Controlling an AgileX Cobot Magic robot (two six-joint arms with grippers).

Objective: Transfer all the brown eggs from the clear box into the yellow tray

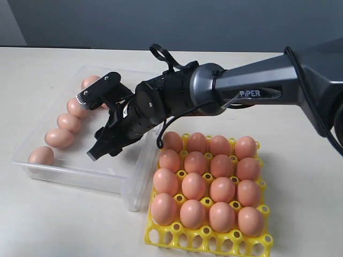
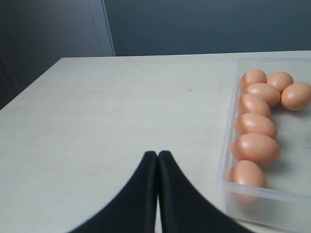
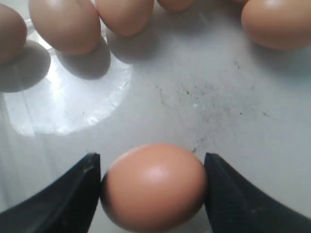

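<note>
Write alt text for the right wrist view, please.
The right gripper clamps one brown egg between its black fingers inside the clear box. Several more eggs lie beyond it on the box floor.

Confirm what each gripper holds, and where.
Right gripper pinches one brown egg across its two opposite sides, over the clear box. Left gripper shut, holding nothing.

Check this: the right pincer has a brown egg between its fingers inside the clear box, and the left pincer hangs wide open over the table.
One error: the left pincer is shut, fingers pressed together, not wide open; the left wrist view shows it. The rest stands.
</note>
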